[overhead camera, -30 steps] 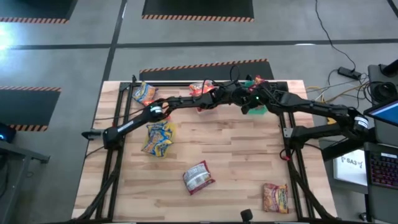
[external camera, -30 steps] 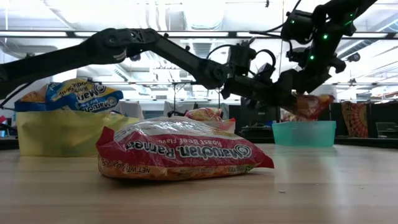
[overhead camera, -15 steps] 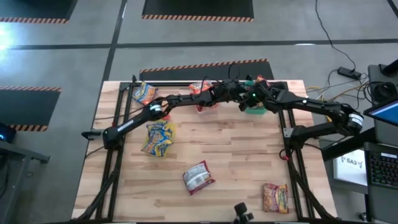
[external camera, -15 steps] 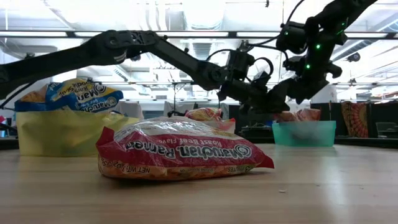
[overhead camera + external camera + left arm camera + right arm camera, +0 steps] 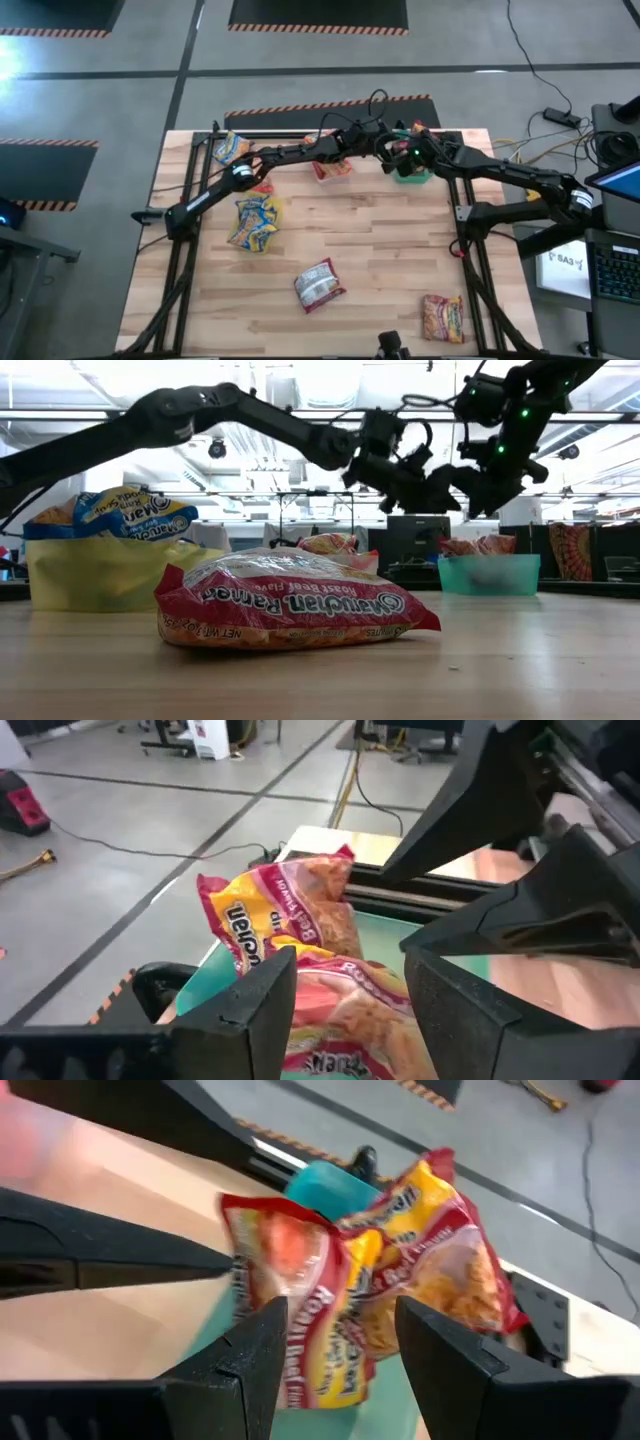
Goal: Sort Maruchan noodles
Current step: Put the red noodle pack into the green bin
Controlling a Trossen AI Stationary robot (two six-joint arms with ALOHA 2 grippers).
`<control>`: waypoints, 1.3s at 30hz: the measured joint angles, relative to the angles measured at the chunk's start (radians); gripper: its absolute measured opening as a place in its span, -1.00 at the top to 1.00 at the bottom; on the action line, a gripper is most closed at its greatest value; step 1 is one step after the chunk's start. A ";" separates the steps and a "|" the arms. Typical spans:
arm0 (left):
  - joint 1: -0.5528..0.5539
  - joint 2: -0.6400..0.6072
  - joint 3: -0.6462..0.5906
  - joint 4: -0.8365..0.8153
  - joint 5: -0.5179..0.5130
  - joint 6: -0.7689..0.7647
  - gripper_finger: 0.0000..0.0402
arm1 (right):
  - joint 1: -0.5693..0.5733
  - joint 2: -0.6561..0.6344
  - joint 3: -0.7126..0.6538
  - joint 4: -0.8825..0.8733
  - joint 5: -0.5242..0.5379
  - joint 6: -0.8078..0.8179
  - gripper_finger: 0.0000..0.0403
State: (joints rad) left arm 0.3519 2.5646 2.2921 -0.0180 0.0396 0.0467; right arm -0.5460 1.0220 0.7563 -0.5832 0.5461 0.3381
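Both grippers are up at the far edge of the table, nearly nose to nose. The left gripper (image 5: pixel 372 147) hangs over the green tub (image 5: pixel 488 573) with its fingers apart and nothing between them — through its own camera I can see red Maruchan packets (image 5: pixel 300 935) lying loose in the tub beneath the gap. The right gripper (image 5: pixel 392 158) sits just beside it above the same tub, fingers likewise spread and empty, its view filled with the red and yellow-red packets (image 5: pixel 360 1300) heaped there. So the drop looks finished, and the step in hand, as I judge it, is getting clear and going for the next packet. To do that well the left arm should lift straight up before swinging away, since the two wrists are very close and a sideways move risks a knock. More is left to sort: a silvery-red beef packet (image 5: pixel 319 284) toward the near side, an orange-red one (image 5: pixel 443 318) at the near right corner, and another by the far left corner (image 5: pixel 231 150). The clear tub (image 5: pixel 331 167) beside the green one holds a packet too — each flavour needs matching to its own tub.
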 joint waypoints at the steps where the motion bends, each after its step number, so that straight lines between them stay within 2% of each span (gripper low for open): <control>1: 0.000 -0.006 0.000 -0.017 0.000 0.010 0.14 | 0.011 -0.007 0.000 0.003 -0.001 0.002 0.12; 7: -0.004 -0.030 -0.019 -0.159 0.011 0.030 0.14 | 0.081 -0.051 -0.014 -0.001 -0.022 0.008 0.12; 13: 0.002 -0.046 -0.024 -0.472 -0.115 0.117 0.14 | 0.123 -0.057 -0.054 0.028 -0.033 0.034 0.12; 17: -0.008 -0.121 -0.025 -0.643 -0.115 0.122 0.14 | 0.146 -0.059 -0.060 0.051 -0.040 0.040 0.12; 19: -0.015 -0.149 -0.025 -0.677 -0.110 0.122 0.14 | 0.166 -0.060 -0.064 0.046 -0.031 0.045 0.12; 22: -0.034 -0.182 -0.088 -0.680 -0.104 0.137 0.14 | 0.205 -0.067 -0.065 0.056 -0.035 0.048 0.12; 25: -0.050 -0.251 -0.208 -0.635 -0.101 0.139 0.14 | 0.249 -0.070 -0.067 0.052 -0.031 0.067 0.12; 28: -0.051 -0.416 -0.397 -0.571 -0.099 0.090 0.14 | 0.304 -0.072 -0.068 0.054 -0.036 0.095 0.12; 31: -0.056 -0.569 -0.623 -0.454 -0.103 0.013 0.14 | 0.359 -0.072 -0.068 0.054 -0.065 0.132 0.12; 34: -0.094 -0.686 -0.852 -0.328 -0.104 -0.061 0.14 | 0.421 -0.070 -0.069 0.080 -0.149 0.189 0.12; 39: -0.187 -0.896 -1.127 -0.041 -0.118 -0.165 0.14 | 0.547 -0.055 -0.069 0.111 -0.215 0.332 0.12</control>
State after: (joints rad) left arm 0.1645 1.6685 1.1651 -0.0586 -0.0789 -0.1179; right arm 0.0008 0.9667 0.6868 -0.4717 0.3310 0.6697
